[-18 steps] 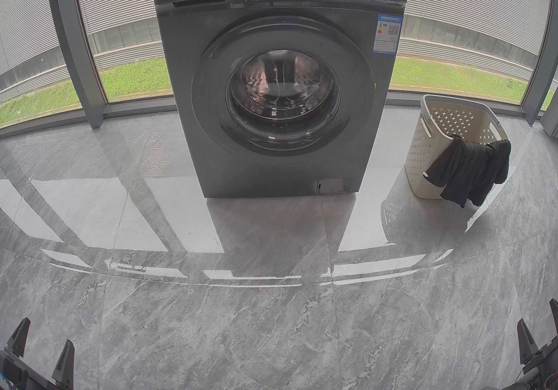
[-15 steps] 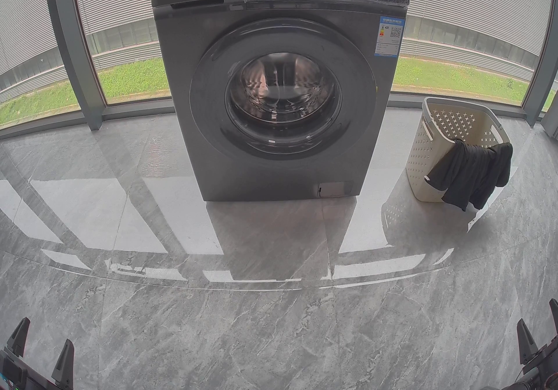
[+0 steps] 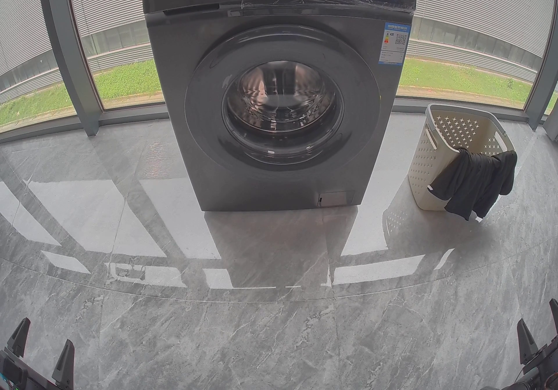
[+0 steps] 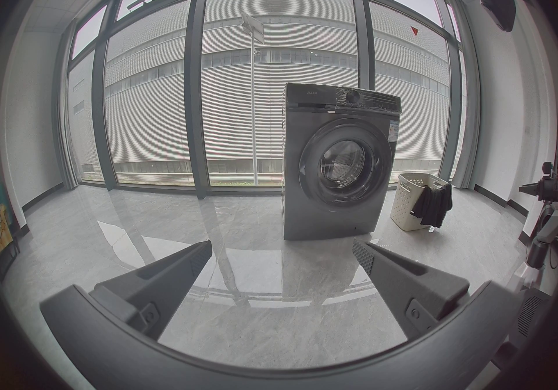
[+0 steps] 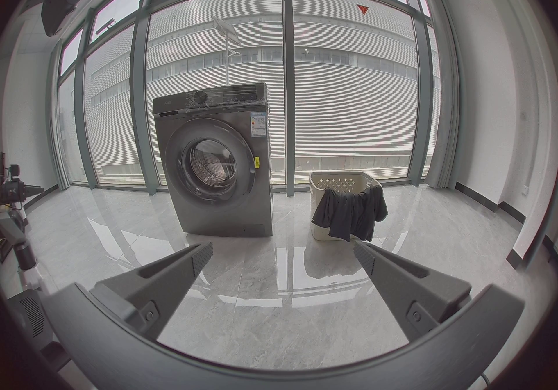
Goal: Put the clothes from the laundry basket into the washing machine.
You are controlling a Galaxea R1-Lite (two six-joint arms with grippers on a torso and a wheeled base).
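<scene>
Whole head view has shifted since the earlier pictures: washing machine point(image 3: 279, 100) and laundry basket point(image 3: 433, 158) both sit larger and lower in frame. That reads as the camera closing in, not the things moving. Both grippers hold the same spots at the bottom corners of that view.

Left gripper point(image 3: 45, 334): fingers spread wide, nothing between them. It hangs high over the floor point(image 3: 261, 321), well short of the machine. The left wrist view confirms an empty gap.

Right gripper point(image 3: 537, 315): also wide open and empty, high over the floor, well apart from the basket.

Washing machine: stands at the far edge of the floor, against the windows. Its round door looks shut, and the drum shows through the glass.

Laundry basket: pale, perforated, upright on the floor just beside the machine on the robot's right, not touching it.

Clothes point(image 3: 474, 182): one dark bundle draped over the basket's near rim, hanging down the outside wall. Cannot tell whether more lies inside.

Progress, as judged: nothing loaded yet, and this is only the approach. Left to do: get close, open the door, lift the clothes off the rim, put them in the drum.
</scene>
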